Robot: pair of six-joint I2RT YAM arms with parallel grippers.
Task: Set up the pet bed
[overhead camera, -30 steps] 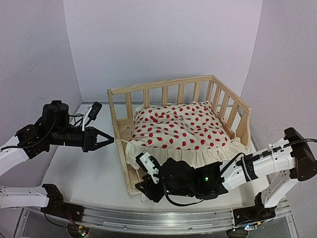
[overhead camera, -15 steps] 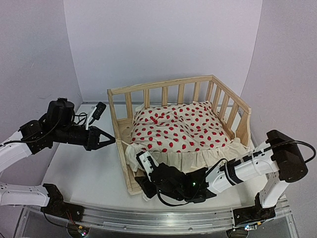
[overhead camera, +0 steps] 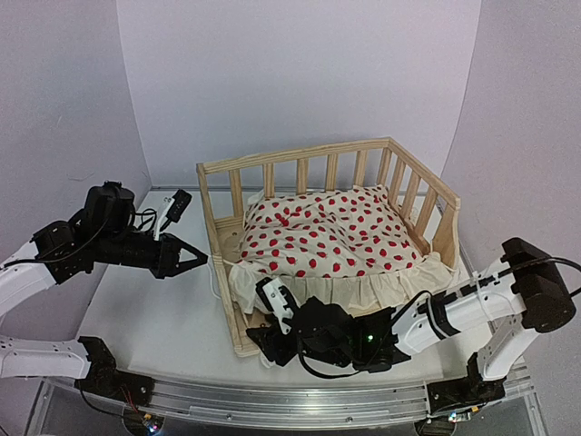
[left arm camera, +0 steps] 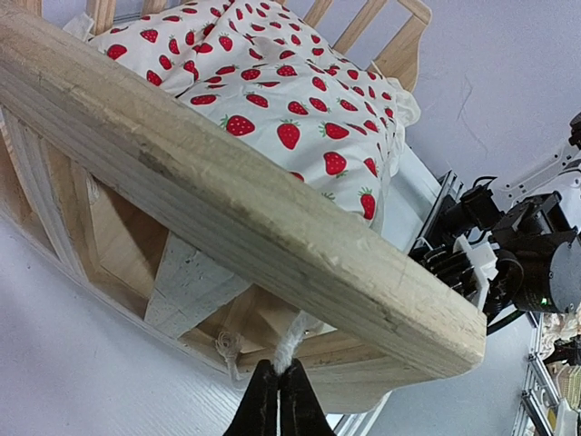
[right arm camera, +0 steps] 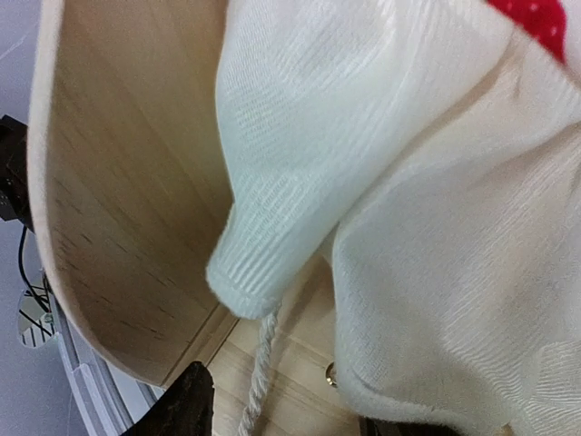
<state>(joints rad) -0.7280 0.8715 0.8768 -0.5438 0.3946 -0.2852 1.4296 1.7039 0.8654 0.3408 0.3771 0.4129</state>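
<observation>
One pet bed rail crosses above left gripper's pinched string.

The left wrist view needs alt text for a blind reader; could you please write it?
The left pincer, shut, pinches a white tie string under a wooden rail of the pet bed. A strawberry-print cushion lies above; the right arm shows beyond.

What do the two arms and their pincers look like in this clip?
Both arms have white links joined by bulky black joint housings, with thin black cables near the wrists. The left pincer has black fingers tapering to a point; the right pincer is black too. Each wrist carries a white camera bracket, and a small green light glows on the right arm.
</observation>
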